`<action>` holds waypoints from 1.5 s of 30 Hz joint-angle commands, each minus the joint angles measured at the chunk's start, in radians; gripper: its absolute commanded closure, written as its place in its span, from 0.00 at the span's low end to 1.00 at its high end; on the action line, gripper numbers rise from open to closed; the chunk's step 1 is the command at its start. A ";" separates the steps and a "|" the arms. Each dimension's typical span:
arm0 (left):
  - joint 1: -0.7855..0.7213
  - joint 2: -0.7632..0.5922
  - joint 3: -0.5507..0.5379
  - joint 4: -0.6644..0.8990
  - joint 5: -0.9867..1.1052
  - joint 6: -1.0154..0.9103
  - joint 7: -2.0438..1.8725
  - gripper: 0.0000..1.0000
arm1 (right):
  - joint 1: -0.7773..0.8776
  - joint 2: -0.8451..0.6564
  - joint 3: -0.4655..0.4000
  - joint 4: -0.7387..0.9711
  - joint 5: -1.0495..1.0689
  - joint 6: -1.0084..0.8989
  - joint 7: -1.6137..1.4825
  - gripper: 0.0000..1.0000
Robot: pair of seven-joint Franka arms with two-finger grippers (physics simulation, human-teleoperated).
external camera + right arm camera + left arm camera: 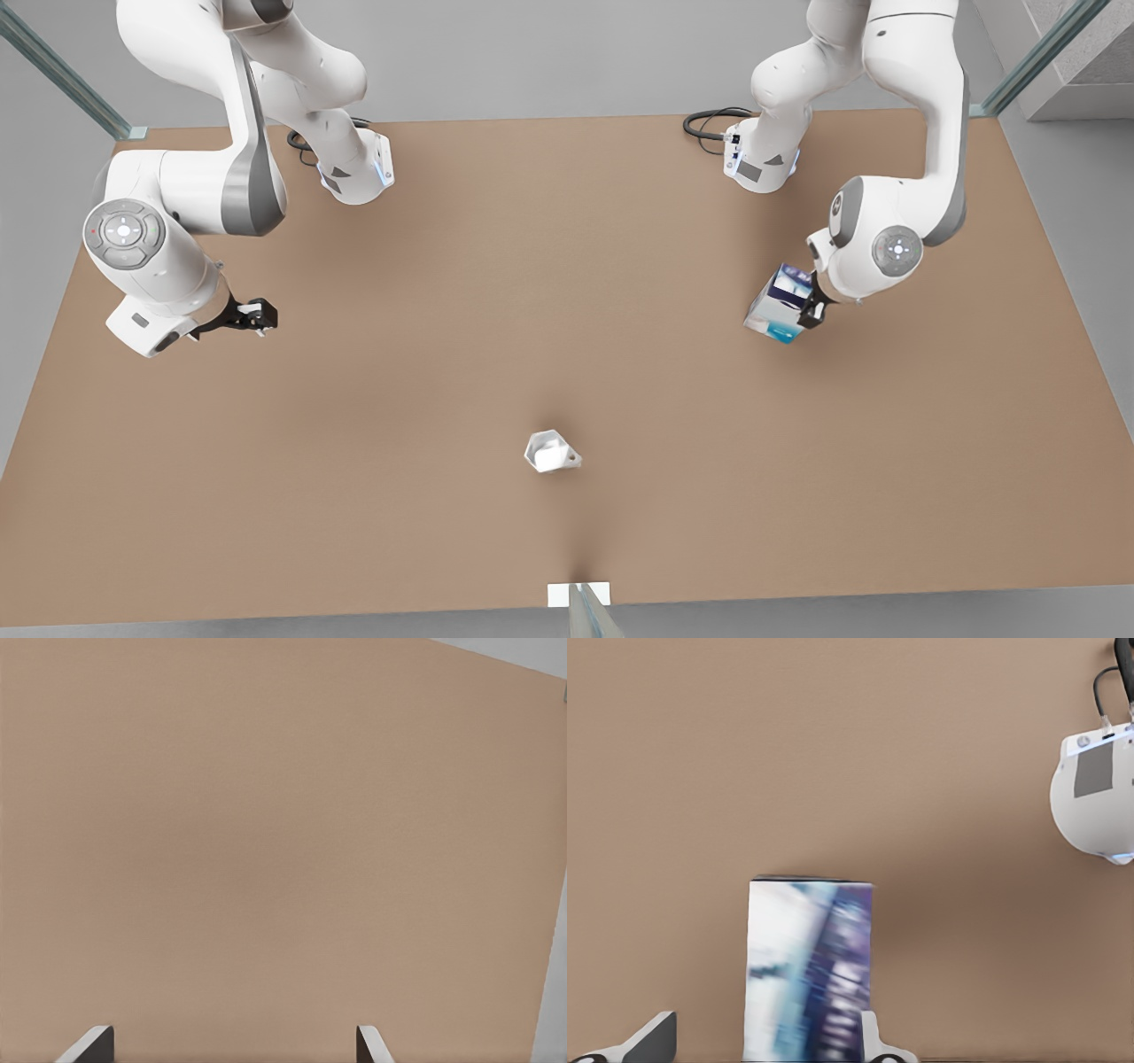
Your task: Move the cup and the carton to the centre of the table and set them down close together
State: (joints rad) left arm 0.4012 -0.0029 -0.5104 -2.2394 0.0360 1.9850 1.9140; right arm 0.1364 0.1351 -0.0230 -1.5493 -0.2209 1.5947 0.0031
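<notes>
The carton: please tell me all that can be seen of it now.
The carton is a small rectangular box, apparently of printed card: white sides, dark navy-blue top with pale lettering, a teal band near its base. It is tilted, at the front view's right side of the table. The left end effector is at its side; one finger touches it, the other stands apart. The cup is far from it.

— What colours is the carton (783, 306)?
— White sides, a dark navy-blue face with pale lettering, and a teal band at one end.
— The cup (549, 451)?
— Plain white all over, no pattern.
— The table (532, 292)?
— Matte light brown, plain right out to its edges.
— And the arms?
— White shells with grey joints; the left gripper (813, 310) and right gripper (257, 315) are black.
</notes>
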 commanded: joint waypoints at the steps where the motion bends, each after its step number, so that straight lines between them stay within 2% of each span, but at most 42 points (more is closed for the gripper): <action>1: 0.071 0.000 0.004 -0.002 0.016 0.000 0.000 0.00 | 0.000 0.000 0.000 0.000 0.000 0.001 0.000 0.00; 8: 0.073 -0.006 0.001 -0.091 0.013 0.109 0.007 0.01 | 0.000 -0.002 0.000 0.000 0.000 -0.002 -0.002 0.00; 26: 0.067 0.001 -0.131 -0.086 -0.146 0.147 0.002 0.01 | 0.000 0.003 0.002 0.000 0.000 -0.001 0.000 0.00; 27: 0.067 0.000 -0.131 -0.091 -0.145 0.147 0.005 0.04 | 0.000 0.003 0.000 0.000 0.000 -0.001 0.000 0.00; 28: 0.068 0.000 -0.131 -0.095 -0.145 0.147 0.007 0.21 | 0.000 0.003 0.000 0.000 0.000 -0.001 0.000 0.00; 29: 0.071 -0.003 -0.131 -0.100 -0.140 0.146 0.007 0.29 | 0.000 0.003 0.000 0.000 0.000 -0.001 -0.002 0.00; 31: 0.071 -0.012 -0.131 -0.106 -0.111 0.140 0.007 0.29 | 0.000 0.003 0.002 0.000 0.000 -0.001 0.000 0.00; 32: 0.074 -0.012 -0.131 -0.106 -0.099 0.140 0.007 0.38 | 0.000 0.003 0.002 0.000 0.000 -0.001 0.000 0.00; 33: 0.074 -0.012 -0.131 -0.106 -0.099 0.141 0.007 0.54 | 0.000 0.003 0.001 0.000 0.000 -0.001 0.000 0.00; 37: 0.079 -0.009 -0.131 -0.106 -0.100 0.146 0.007 0.72 | 0.000 0.005 0.000 0.000 0.000 -0.001 0.000 0.00; 45: 0.082 -0.040 -0.131 -0.022 -0.114 0.069 -0.006 0.72 | 0.000 0.005 0.000 0.000 0.000 -0.001 0.000 0.00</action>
State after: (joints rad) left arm 0.4855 -0.0431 -0.6375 -2.2405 -0.1238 2.0411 1.9104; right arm 0.1364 0.1397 -0.0226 -1.5493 -0.2209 1.5938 0.0029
